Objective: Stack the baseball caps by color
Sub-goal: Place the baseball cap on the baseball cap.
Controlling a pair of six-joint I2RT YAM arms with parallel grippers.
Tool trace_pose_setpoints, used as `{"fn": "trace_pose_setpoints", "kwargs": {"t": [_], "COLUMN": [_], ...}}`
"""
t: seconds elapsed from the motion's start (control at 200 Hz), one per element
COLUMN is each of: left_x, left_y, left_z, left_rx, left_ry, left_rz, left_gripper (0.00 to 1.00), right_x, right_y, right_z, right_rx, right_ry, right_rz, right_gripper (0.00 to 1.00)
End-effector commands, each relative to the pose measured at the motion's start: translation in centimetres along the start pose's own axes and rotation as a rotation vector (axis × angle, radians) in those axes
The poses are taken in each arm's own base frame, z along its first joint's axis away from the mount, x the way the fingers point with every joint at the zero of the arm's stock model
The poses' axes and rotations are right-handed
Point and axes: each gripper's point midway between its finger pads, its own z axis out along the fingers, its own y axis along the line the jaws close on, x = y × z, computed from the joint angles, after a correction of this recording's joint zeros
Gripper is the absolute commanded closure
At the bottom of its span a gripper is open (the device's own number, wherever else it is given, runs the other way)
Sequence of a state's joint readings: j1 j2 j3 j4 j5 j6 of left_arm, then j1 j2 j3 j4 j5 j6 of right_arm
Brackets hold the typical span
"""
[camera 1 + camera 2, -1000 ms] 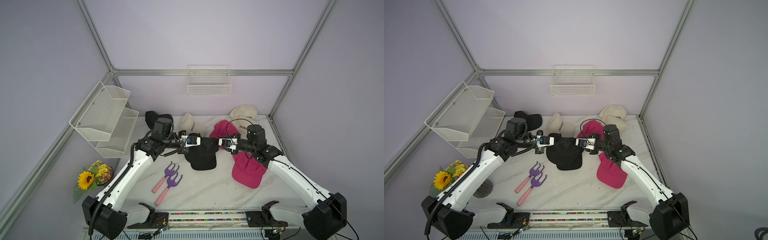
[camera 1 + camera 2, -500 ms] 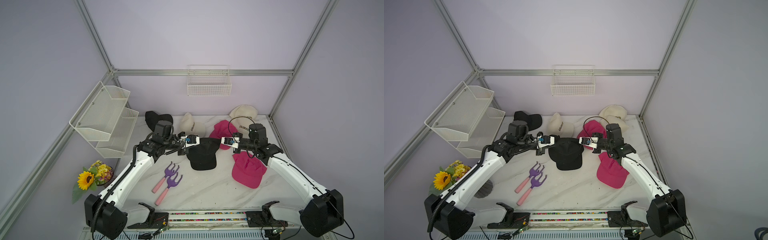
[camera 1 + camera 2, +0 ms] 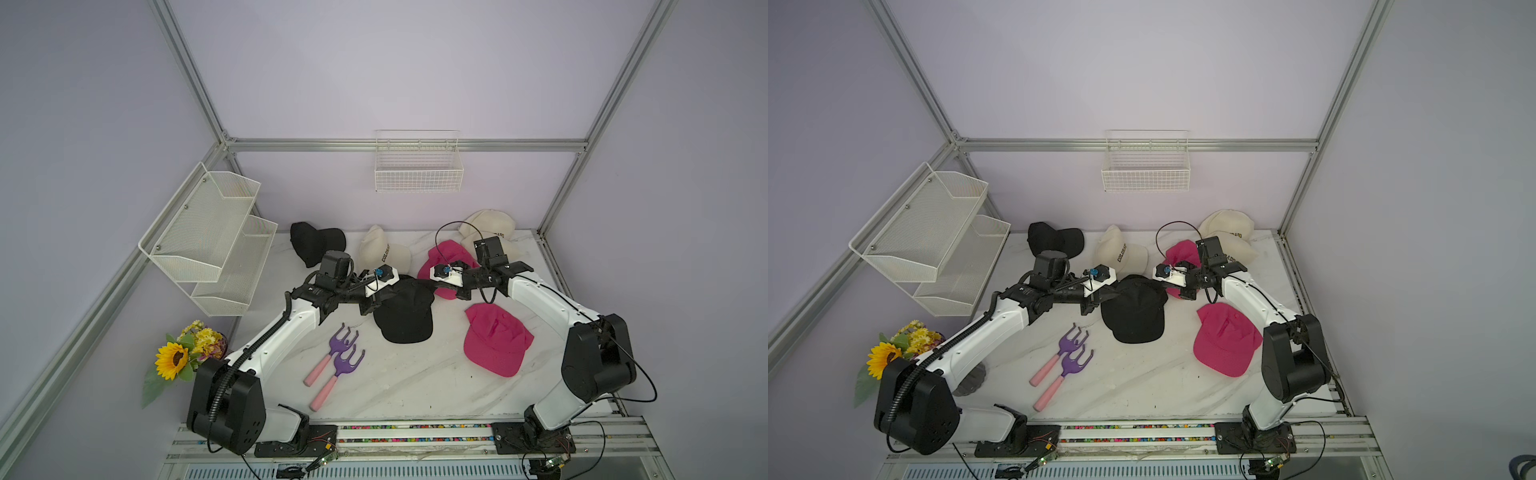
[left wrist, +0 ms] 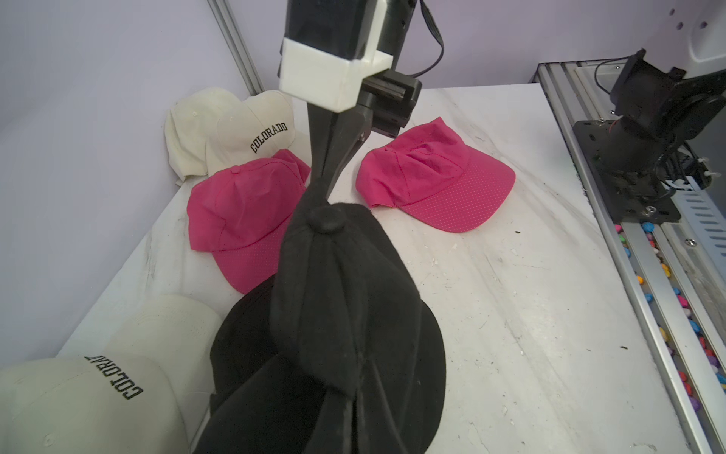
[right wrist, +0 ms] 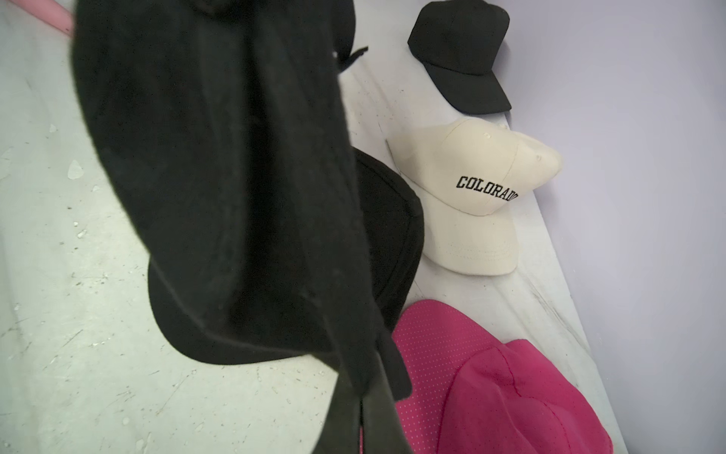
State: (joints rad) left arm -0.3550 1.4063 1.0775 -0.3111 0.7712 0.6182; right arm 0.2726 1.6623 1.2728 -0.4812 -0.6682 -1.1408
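Left end effector [image 3: 384,296], right end effector [image 4: 320,182] pinch black cap [image 4: 338,298] (apparently aloft).

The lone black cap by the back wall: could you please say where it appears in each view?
In a top view: lone black cap at back left.
In a top view: cap likewise back left.
Left wrist: not in it.
Right wrist: cap by the wall.
Landmark: cream COLORADO cap beside it.

Pretty soft, even overhead light in all 4 views, just faint shadows on the white tabletop [image 3: 415,386], wrist views look wide-angle stretched toward the edges, and the black cap [image 5: 220,177] right up against the right wrist lens is blurry.
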Motion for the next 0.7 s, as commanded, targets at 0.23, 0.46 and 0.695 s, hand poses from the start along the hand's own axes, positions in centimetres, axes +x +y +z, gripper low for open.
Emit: {"fn": "trace_pose_setpoints", "kwargs": {"t": [0.23,0.46,0.695], "left_x": [1.6,4.8,7.9], "left_y": [1.7,2.5,3.0], "left_z": [1.4,2.8,3.8], "left_rx": [0.051,0.08,0.091], "left_ry": [0.046,0.135,0.219], "left_rz": [-0.024,-0.059,-0.097], "left_gripper": [1.0,1.0,0.99], "right_x": [1.5,2.9,3.2], "right_y": [-1.4,-1.5,-1.9], "right_z": [-0.6,0.7,1.1], "right_rx": [-0.015,-0.002,0.058], "right_ry": [0.07,0.074,0.055], "right_rz": [0.056,0.086,0.1], "right_gripper": [1.0,1.0,1.0]}}
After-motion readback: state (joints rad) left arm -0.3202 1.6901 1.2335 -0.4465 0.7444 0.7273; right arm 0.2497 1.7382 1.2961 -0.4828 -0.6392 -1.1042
